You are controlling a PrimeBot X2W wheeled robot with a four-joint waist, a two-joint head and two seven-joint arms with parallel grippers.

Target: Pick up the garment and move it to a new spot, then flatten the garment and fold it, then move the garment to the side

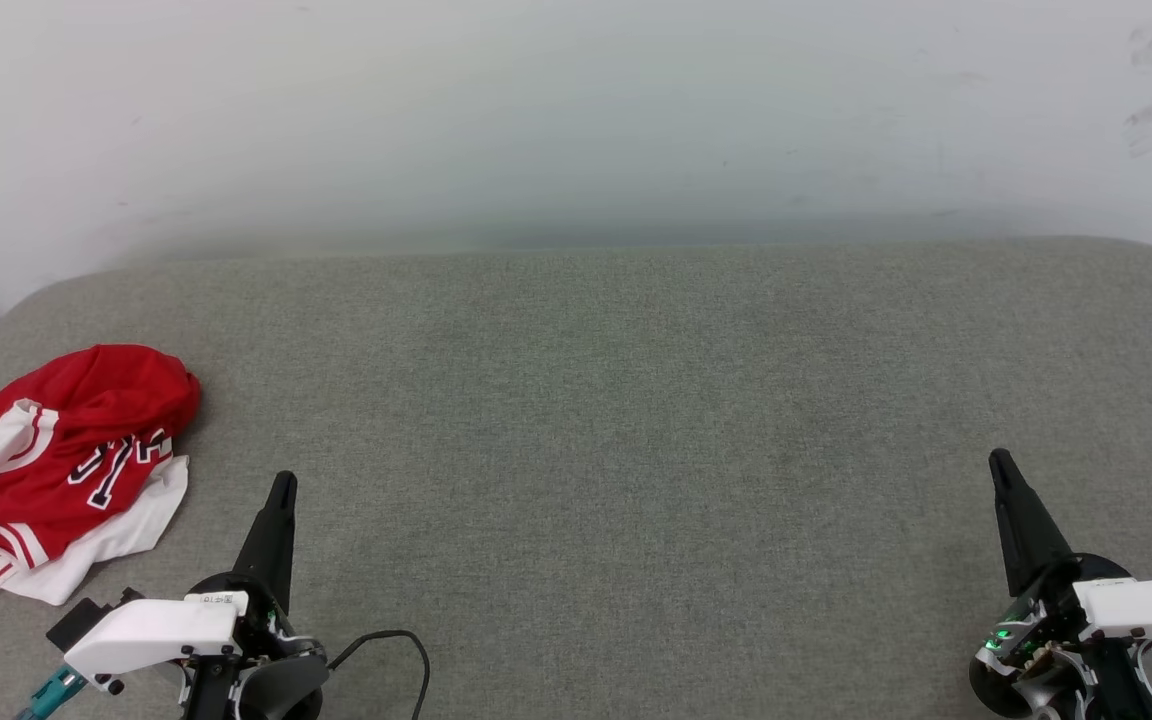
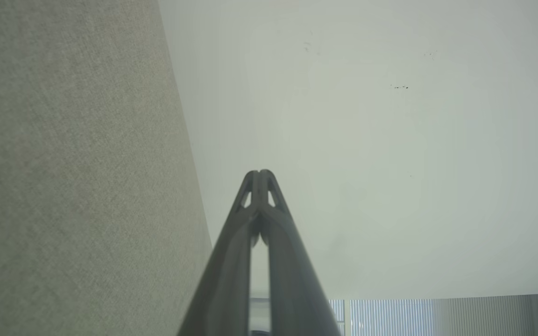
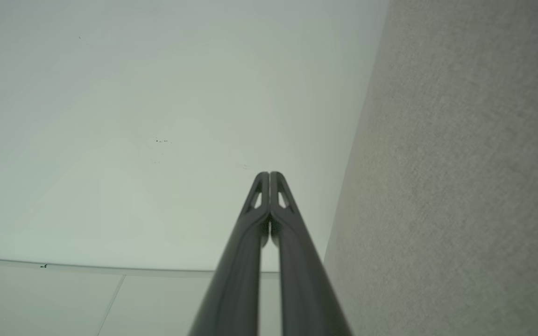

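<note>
Crumpled red-and-white garment (image 1: 66, 470) is lying on the grey woven cushion (image 1: 586, 400), its lettering seemingly half-folded; left gripper (image 1: 283, 485) and right gripper (image 1: 999, 462) are pointing forward, jaws pressed together.

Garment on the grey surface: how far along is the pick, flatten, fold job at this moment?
Done: nothing visible. The garment lies crumpled at the left edge of the grey surface. In hand: nothing; the left end effector and right end effector are shut, empty, apart from it. Left: picking up, moving, flattening, folding, setting aside.
</note>
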